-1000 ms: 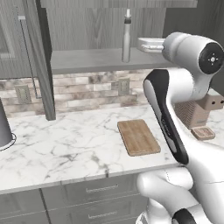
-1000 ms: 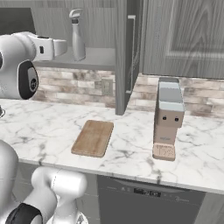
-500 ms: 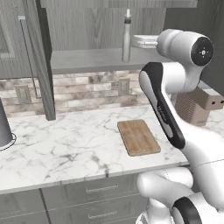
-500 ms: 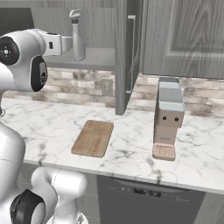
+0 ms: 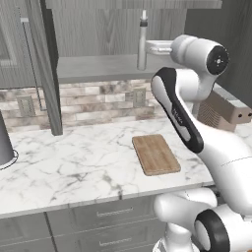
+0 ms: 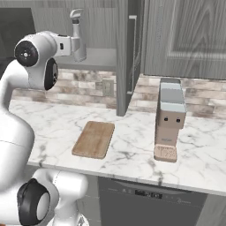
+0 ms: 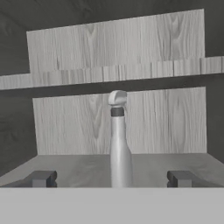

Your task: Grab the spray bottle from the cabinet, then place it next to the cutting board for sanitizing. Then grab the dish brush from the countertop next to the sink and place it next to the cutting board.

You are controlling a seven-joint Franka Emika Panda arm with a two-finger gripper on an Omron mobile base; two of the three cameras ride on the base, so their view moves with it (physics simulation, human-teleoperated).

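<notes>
The jaws stood fully apart and gripped nothing; in the hand view the two dark fingertips (image 7: 43,178) rose wide to either side of the spray bottle (image 7: 119,144), which stood upright between them but farther back on the shelf (image 7: 78,168). I could not tell whether either tip touched it; there seemed to be a gap on both sides. The bottle's pale body narrowed to a dark collar and a light trigger head.

From the left base view the gripper (image 5: 153,47) reached level into the open cabinet (image 5: 113,29), just beside the spray bottle (image 5: 142,42), which stood on the grey shelf (image 5: 98,66). From the right base view the same hand (image 6: 70,45) sat close against the bottle (image 6: 78,35).

The cabinet door (image 5: 47,64) hung swung open, its thin metal bar handle (image 5: 30,61) running down its face. Below the shelf ran a brick-pattern backsplash (image 5: 98,101).

On the white marble table (image 5: 74,167) the cutting board (image 5: 155,154) lay flat, well below the cabinet and apart from the bottle. To the right of the board stood a brown and grey appliance (image 6: 170,121), clear of it. A dark cylindrical object (image 5: 4,142) stood at the table's far left edge. Grey drawers (image 5: 98,216) ran beneath the table.
</notes>
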